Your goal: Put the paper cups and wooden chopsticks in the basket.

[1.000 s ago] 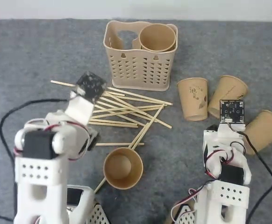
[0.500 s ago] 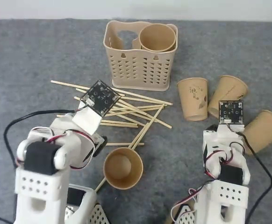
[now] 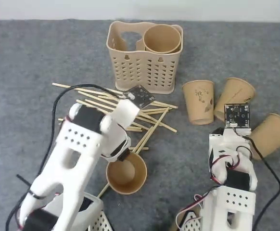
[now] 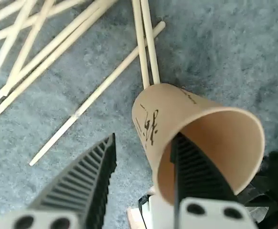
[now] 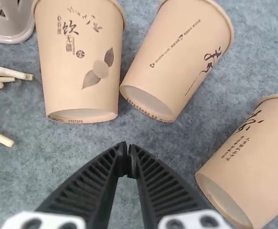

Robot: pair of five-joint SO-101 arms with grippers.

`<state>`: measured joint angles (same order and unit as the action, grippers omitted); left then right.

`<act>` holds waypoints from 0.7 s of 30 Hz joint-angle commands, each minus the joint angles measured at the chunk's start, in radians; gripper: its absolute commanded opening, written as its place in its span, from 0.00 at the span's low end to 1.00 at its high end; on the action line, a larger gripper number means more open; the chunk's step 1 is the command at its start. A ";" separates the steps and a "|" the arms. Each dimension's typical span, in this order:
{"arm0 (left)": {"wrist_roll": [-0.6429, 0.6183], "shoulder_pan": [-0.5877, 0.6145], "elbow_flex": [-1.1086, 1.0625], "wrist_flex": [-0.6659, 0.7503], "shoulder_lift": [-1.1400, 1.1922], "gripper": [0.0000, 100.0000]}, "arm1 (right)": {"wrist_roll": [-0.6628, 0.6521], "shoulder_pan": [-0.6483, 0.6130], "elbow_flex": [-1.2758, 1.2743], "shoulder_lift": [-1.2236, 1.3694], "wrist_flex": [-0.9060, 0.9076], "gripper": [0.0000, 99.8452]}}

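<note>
step in hand, as i read it: gripping the paper cup (image 3: 126, 173), which stands mouth-up on the bench (image 3: 29, 57) at the near end of the wooden chopsticks (image 4: 149, 43), well short of the basket (image 3: 140, 72); the left tool (image 4: 144, 140) is wide and straddles the cup wall – one finger seems to sit inside the mouth, the other outside with a clear gap; nothing gripped yet.

to do it well: seat the inner finger a little deeper past the rim before closing, so the pinch lands on wall and not on the rolled lip alone; close gently, since thin paper will likely go oval or crease; lift straight up so the base does not drag the two sticks that run up to it; keep the cup upright, then lower it into the basket's free compartment.

cup: tan paper, tapered, rolled rim, dark brush-style print on the side, empty inside; judged light and easily crushed.

outward: chopsticks lie in a loose crossed heap between cup and basket, partly under the left arm; one stowed cup (image 3: 162, 38) sits in one basket compartment; three loose cups (image 3: 234, 98) lie on their sides beside the basket, near the right tool (image 5: 128, 148) – its fingers pressed together, holding nothing.
</note>
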<state>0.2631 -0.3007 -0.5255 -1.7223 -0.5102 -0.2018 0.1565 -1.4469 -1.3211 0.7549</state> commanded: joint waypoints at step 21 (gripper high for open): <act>-0.026 -0.005 -0.021 0.077 0.000 0.01 | -0.012 -0.008 0.009 -0.012 -0.022 0.01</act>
<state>0.2708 -0.3069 -0.6452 -1.6517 -0.5010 -0.2018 0.1565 -1.4469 -1.3211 0.7549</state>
